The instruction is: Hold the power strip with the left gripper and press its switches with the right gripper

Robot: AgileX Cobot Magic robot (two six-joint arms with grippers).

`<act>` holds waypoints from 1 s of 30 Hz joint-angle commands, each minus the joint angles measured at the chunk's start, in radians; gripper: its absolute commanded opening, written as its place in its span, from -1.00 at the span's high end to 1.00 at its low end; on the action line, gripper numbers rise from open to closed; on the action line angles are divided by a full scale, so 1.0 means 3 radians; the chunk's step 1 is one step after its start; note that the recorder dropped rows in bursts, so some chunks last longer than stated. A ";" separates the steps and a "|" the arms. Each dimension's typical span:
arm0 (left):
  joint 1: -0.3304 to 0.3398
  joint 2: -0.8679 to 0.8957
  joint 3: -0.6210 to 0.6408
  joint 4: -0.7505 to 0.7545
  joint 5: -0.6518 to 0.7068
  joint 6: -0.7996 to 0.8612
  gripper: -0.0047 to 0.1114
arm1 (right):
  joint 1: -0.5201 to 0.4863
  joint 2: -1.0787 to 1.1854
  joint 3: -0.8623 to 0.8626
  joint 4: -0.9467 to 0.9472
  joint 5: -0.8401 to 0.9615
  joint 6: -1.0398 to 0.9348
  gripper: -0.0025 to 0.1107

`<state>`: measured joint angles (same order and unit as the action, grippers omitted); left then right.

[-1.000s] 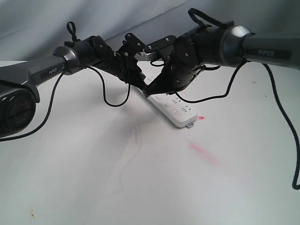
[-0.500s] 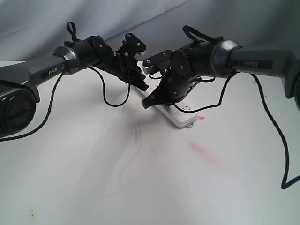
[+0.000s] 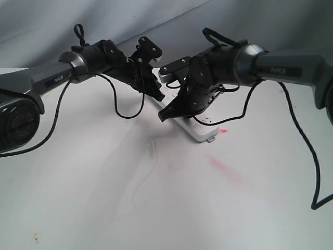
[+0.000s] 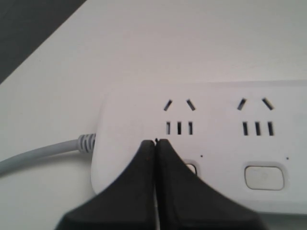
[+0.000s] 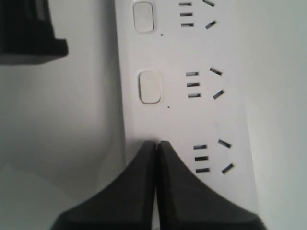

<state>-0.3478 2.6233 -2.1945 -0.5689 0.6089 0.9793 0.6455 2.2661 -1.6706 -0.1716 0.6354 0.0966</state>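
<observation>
though closed, left gripper [image 4: 156, 142] and right gripper [image 5: 157, 143] over power strip [image 4: 216, 146]

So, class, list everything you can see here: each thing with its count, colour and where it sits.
power strip: one, white, on the table under both hands
switches: two fully showing in the right wrist view, white, along the strip's face
socket slots: several groups, dark, one beside each switch
cord: one, grey, leaving the strip's end
red smears: two, pink-red, on the table by the strip's tab end
table: one, white
backdrop: one, grey, behind the table
cables: black, looping from both arms
arms: two, black and grey, one from each side
left hand: black, fingers shut, tip on the strip's cord end
right hand: black, fingers shut, tip on the strip's face
</observation>
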 commanded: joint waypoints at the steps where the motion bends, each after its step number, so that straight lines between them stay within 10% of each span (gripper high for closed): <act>1: 0.0005 0.0014 0.0008 0.0034 0.0060 -0.0028 0.92 | -0.0021 0.0125 0.0171 -0.0001 0.0172 0.0043 0.96; 30: 0.0005 0.0014 0.0008 0.0034 0.0066 -0.0028 0.92 | 0.0011 0.0369 0.0307 0.0161 0.0815 -0.0043 0.96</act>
<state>-0.3478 2.6233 -2.1945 -0.5689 0.6089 0.9793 0.6455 2.2808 -1.6260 -0.1688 0.6121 0.0891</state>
